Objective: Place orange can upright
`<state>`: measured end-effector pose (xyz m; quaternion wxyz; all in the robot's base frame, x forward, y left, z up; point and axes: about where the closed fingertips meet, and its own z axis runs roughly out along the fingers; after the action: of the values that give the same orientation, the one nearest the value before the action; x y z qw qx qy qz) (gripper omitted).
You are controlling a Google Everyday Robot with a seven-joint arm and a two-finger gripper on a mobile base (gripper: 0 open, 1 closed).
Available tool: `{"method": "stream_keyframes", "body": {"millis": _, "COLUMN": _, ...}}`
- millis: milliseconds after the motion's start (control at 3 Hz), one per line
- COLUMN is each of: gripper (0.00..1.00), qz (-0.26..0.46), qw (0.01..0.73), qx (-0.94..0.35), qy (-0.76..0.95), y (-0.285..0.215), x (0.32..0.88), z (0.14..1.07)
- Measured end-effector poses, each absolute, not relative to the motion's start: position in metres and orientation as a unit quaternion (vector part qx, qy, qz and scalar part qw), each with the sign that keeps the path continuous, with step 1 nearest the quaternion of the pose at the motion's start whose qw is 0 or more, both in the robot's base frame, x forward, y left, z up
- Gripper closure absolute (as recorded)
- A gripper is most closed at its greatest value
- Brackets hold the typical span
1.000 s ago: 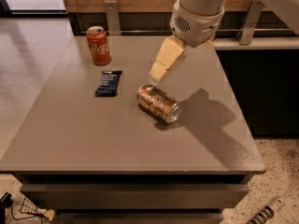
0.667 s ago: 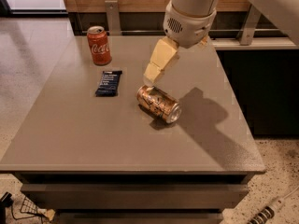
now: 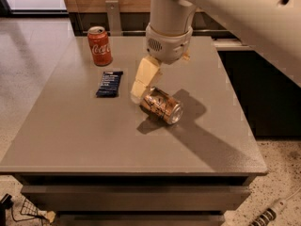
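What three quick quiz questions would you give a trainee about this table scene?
1. True or false: the orange can stands upright on the table.
2. Where is the gripper? A) off the table B) low, by the orange can's far end C) at the table's near edge
3. Fill in: the upright thing at the far left is a ___.
Key: 1 false, it lies on its side. 2 B. 3 Coca-Cola can.

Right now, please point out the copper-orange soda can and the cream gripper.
copper-orange soda can (image 3: 160, 105): camera view, middle of its side.
gripper (image 3: 140, 91): camera view, its tip, beside the can's far end.
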<state>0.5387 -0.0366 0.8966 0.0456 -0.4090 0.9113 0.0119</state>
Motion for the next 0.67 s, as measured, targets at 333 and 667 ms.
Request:
{"method": "stream_keyframes", "body": {"millis": 333, "gripper": 0.0, "qz": 0.011, "qw": 0.021, "qx": -0.402, "qy": 0.915, "y": -0.033, "x": 0.534, "z": 0.877}}
{"method": "stream_keyframes", "body": {"millis": 667, "gripper": 0.0, "qz": 0.011, "qw": 0.006, "qx": -0.387, "qy": 0.922, "y": -0.033, "x": 0.538, "z": 0.857}}
